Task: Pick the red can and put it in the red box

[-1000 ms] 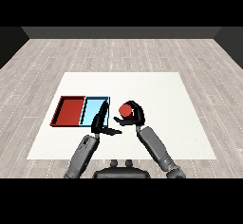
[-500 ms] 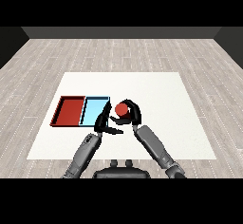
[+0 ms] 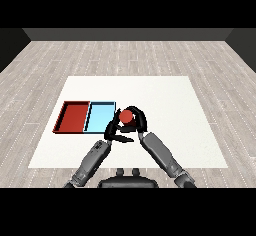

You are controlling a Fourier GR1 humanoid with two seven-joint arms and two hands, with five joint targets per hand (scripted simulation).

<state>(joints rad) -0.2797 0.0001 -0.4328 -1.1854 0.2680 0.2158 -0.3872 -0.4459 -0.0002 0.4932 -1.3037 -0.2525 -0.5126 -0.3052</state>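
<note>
Red can (image 3: 126, 116) is sitting in the right hand (image 3: 138, 121), whose fingers are curling round its side, just right of the light blue tray (image 3: 99, 116); whether it is resting on the white tabletop (image 3: 175, 105) I cannot tell. Likely a light, rigid, smooth-walled cylinder, best gripped round the mid-body so it is not slipping or tipping. Left hand (image 3: 116, 131) is hovering beside it with fingers relaxed, holding nothing, while the red tray (image 3: 73, 116) is lying further left, beyond the blue one.

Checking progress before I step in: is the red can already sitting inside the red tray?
No, the red can is held in the right hand beside the light blue tray, not in the red tray.
</note>
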